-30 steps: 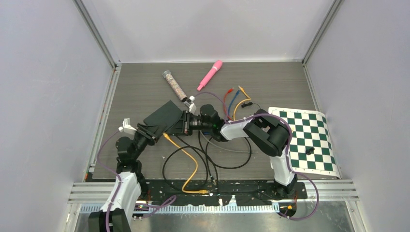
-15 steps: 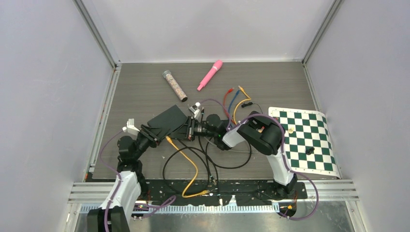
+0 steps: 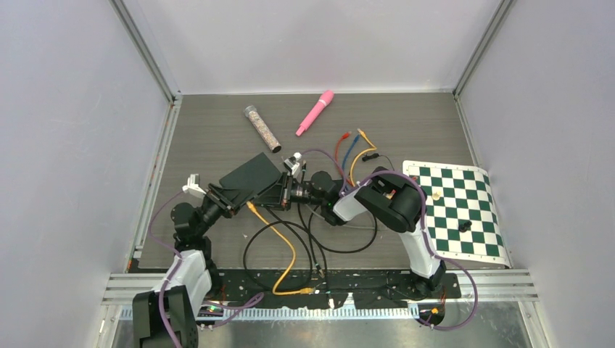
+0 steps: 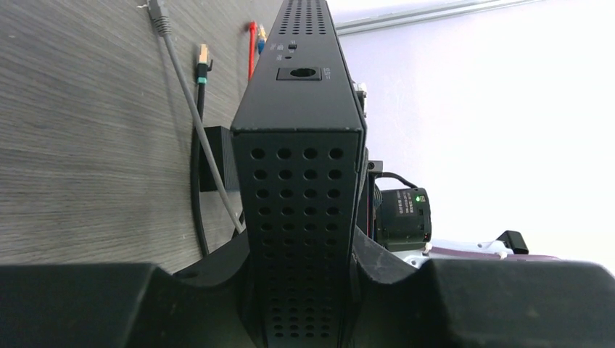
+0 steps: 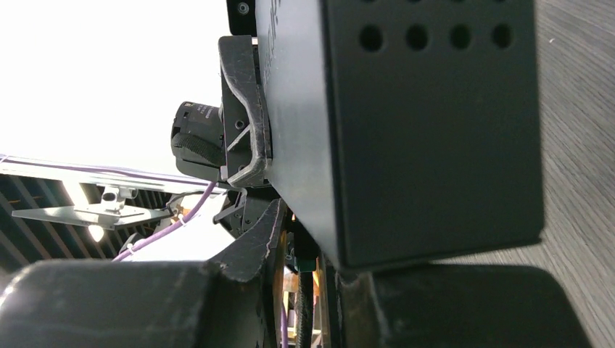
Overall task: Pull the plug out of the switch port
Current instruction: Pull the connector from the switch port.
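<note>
The black switch (image 3: pixel 250 176) is held roughly flat above the table. My left gripper (image 3: pixel 220 194) is shut on its left end; in the left wrist view the perforated end of the switch (image 4: pixel 301 181) fills the gap of the left gripper (image 4: pixel 301 250). My right gripper (image 3: pixel 284 190) is at the switch's right end. In the right wrist view a black cable's plug (image 5: pixel 304 255), with a green boot, sits pinched in the right gripper (image 5: pixel 308 254), beside the switch body (image 5: pixel 420 130). Whether the plug is still seated in the port is hidden.
An orange cable (image 3: pixel 279 235) and black cable loops (image 3: pixel 341 246) lie in front of the switch. Red, blue and orange plug ends (image 3: pixel 352 148) lie behind the right arm. A pink tool (image 3: pixel 315 112) and a clear tube (image 3: pixel 262 128) lie farther back; a chessboard mat (image 3: pixel 457 210) is at the right.
The right gripper has moved only a little toward the near edge. The switch and left gripper shifted slightly; little moved in the last half second.
</note>
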You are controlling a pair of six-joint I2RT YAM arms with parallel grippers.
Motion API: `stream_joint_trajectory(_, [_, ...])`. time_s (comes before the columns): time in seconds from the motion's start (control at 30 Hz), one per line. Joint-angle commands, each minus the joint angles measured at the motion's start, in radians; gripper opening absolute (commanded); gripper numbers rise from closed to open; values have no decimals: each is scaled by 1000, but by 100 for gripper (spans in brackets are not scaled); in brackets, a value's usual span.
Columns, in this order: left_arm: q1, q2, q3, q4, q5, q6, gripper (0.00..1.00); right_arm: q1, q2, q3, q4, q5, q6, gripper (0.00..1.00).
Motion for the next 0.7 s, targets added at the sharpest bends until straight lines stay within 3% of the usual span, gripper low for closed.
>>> stream_joint_trajectory(0.0, [129,3,54,358,-365,2,0,8,-39,-62,-33,-287,1,5])
stream_joint_trajectory(0.1, [169,23,68,377,-329,-3,0,15,-37,-50,-42,-304,-4,5])
stream_joint_trajectory(0.2, [202,43,81,401,-314,-21,0,23,-79,-28,-306,-296,-128,5])
stream_joint_trajectory(0.27, [218,57,94,414,-301,-21,0,33,-98,-5,-395,-292,-204,5])
stream_joint_trajectory(0.67, [288,113,115,457,-328,-52,0,49,-78,1,-343,-313,-170,5])
